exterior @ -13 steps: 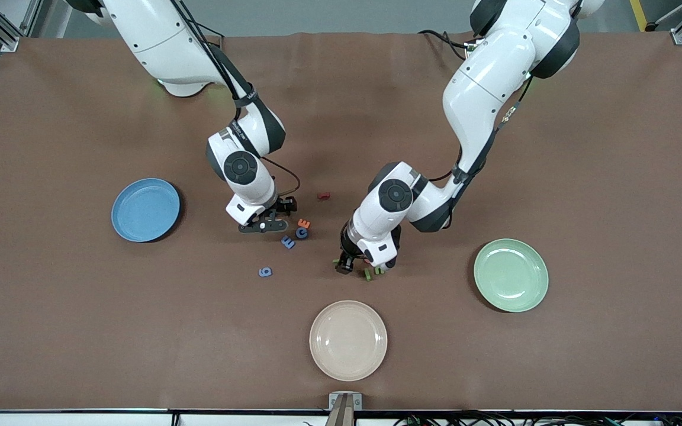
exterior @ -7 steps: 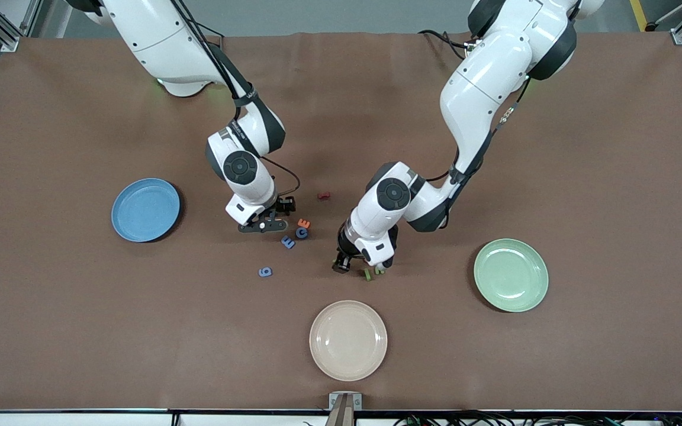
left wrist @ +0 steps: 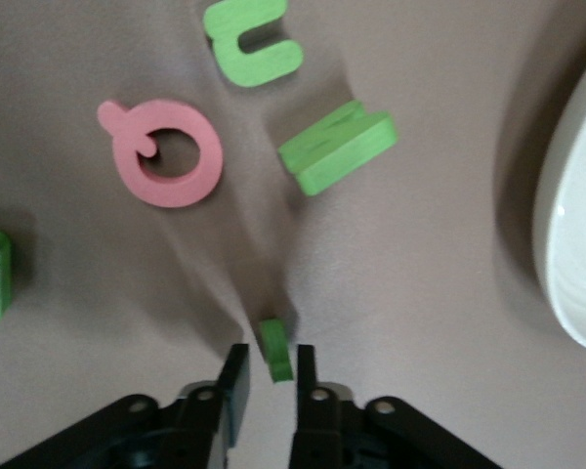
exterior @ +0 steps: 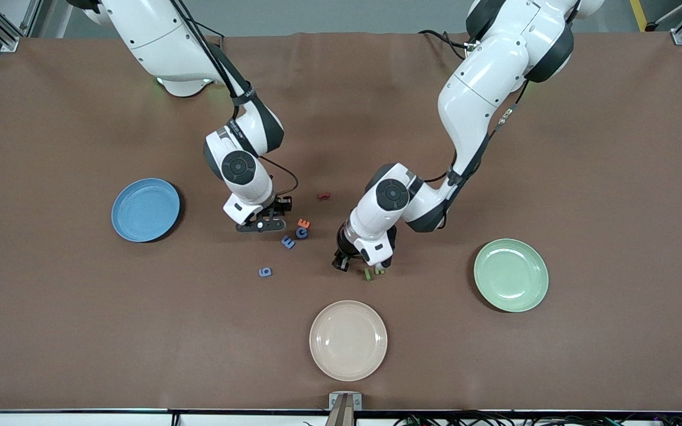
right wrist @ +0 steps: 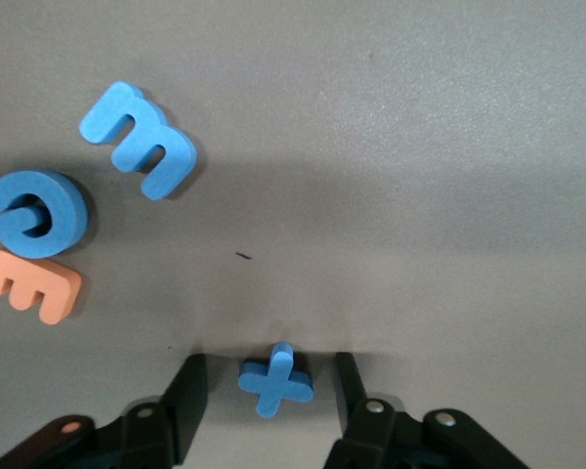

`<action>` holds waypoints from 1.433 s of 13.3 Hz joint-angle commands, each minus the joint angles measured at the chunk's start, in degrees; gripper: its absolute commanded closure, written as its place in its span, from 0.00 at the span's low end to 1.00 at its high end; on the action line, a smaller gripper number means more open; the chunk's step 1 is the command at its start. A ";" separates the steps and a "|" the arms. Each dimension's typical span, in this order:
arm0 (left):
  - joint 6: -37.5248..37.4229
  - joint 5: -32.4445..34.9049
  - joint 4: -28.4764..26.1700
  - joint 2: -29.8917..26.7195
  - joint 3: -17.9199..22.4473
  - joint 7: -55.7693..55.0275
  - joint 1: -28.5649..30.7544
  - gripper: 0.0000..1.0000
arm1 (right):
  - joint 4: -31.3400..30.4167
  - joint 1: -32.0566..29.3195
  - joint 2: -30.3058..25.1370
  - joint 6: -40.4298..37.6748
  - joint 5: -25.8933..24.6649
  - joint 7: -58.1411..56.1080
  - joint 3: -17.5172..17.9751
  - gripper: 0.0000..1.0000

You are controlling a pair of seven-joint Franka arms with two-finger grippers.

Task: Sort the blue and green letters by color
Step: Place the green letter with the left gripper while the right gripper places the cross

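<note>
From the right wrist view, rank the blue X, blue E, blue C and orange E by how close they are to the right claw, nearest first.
1. Blue X: on the table between the open fingers of the right claw.
2. Blue E and blue C: too close to call; the C lies beside the E.
3. Orange E: touching the C; also close to that pair, so this rank is tentative.

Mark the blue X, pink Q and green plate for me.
blue X (right wrist: 274, 379): right wrist view, the crossing of its strokes.
pink Q (left wrist: 166, 153): left wrist view, its ring, beside the hole.
green plate (exterior: 511, 274): front view, bare centre of the dish.
</note>
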 commanded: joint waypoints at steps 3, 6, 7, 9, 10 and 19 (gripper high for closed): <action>-6.72 0.37 -0.08 -7.37 3.65 -1.88 -0.32 1.00 | -1.94 -0.39 -0.50 0.63 0.26 0.13 0.02 0.64; -12.58 1.68 -5.34 -14.75 4.00 -0.67 4.16 1.00 | -1.94 -0.39 -0.50 0.98 0.26 0.13 0.02 0.78; -16.44 4.12 -6.31 -16.43 3.92 2.30 5.83 1.00 | -1.85 -0.39 -0.59 0.90 0.26 0.13 0.02 0.81; -26.10 6.43 -7.02 -19.16 3.92 9.58 9.08 1.00 | -1.59 -1.35 -1.02 0.63 0.17 0.04 0.02 0.85; -29.98 6.43 -7.11 -20.21 3.92 14.85 10.84 1.00 | -1.50 -1.53 -2.25 0.20 0.17 -0.05 0.02 0.86; -35.03 6.96 -15.90 -22.25 3.92 53.46 27.46 0.95 | -6.85 -21.02 -19.21 -14.93 -0.18 -30.07 0.02 0.87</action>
